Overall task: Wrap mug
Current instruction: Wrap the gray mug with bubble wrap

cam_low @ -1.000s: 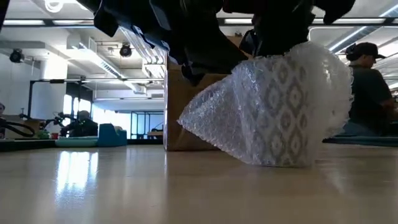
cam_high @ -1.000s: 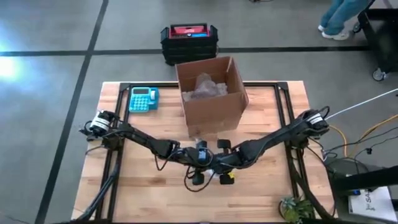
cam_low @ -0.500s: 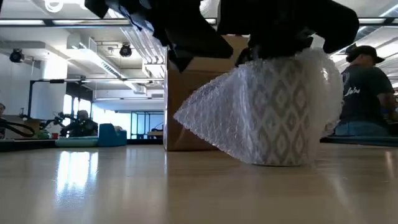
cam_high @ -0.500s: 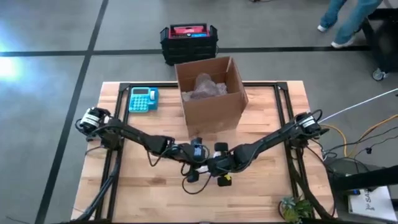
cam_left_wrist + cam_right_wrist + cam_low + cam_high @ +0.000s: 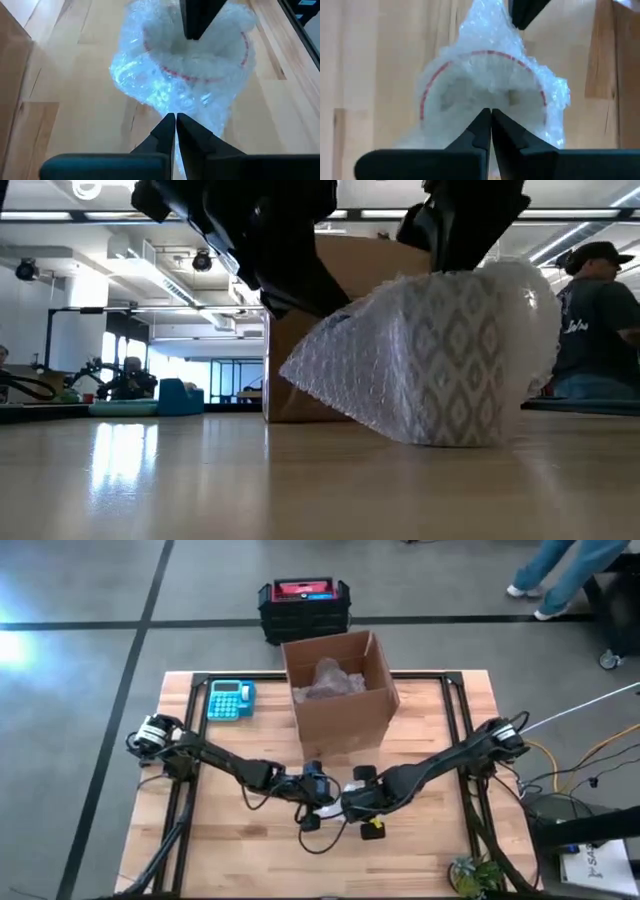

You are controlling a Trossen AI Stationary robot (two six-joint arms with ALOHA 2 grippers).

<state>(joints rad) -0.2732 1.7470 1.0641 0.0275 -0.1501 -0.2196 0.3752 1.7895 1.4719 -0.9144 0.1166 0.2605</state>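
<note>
An open industrial lab or workshop: polished concrete floor point(image 5: 80, 690) with dark tape lines, ceiling strip lights point(image 5: 60, 216), and people at distant workstations point(image 5: 125, 380).

Two dark jointed arms trailing black cables, pale motor caps at shoulders.

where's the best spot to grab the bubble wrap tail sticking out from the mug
Probably the loose flap of bubble wrap that tapers to a point off the side of the mug, away from the body. It lifts clear of the table, so fingers can pinch it from above, top and bottom. The left gripper is pinched shut at that tail; the right gripper is shut over the rim.
</note>
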